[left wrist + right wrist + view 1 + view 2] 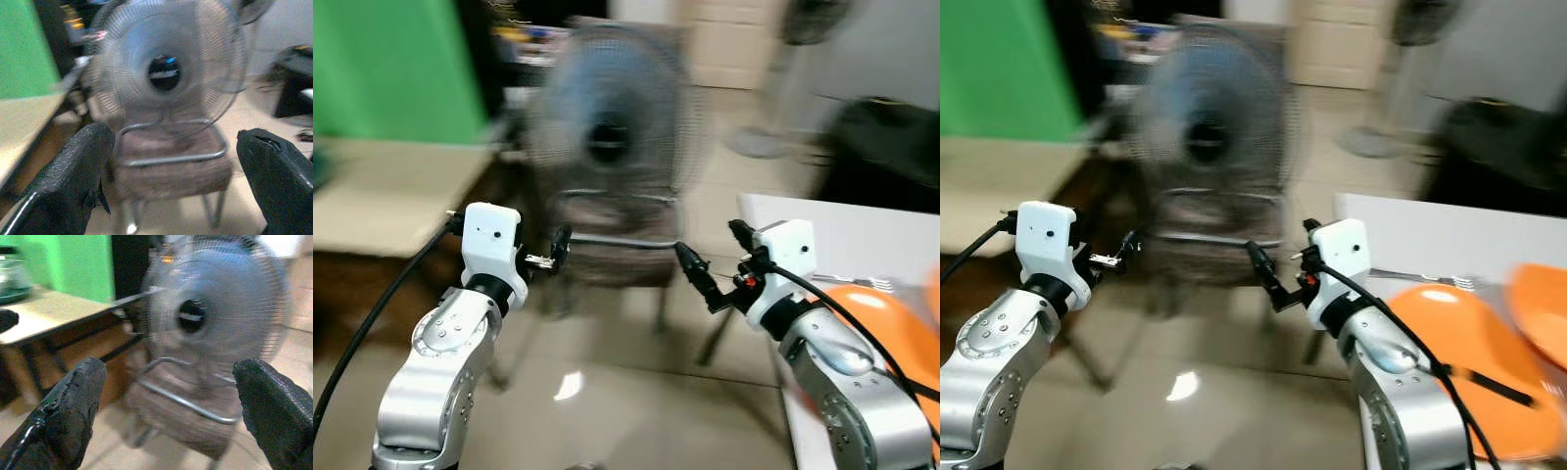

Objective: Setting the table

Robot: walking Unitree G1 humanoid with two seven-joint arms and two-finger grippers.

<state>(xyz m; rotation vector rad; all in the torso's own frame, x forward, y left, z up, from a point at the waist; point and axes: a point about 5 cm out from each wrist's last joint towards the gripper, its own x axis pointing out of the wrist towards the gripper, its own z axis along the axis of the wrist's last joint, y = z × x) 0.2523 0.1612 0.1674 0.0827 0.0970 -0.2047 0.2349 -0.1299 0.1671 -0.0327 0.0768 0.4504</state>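
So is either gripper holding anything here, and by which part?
Nothing is held. The left gripper and right gripper are both open and empty, raised in front of a fan on a chair; the orange plates lie untouched on the table.

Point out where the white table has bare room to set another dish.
The white table is bare along its far strip, between the far edge and the fork. The near part is crowded: two orange plates lie there, with the right arm over them. Both claws, left claw and right claw, hang open over the floor.
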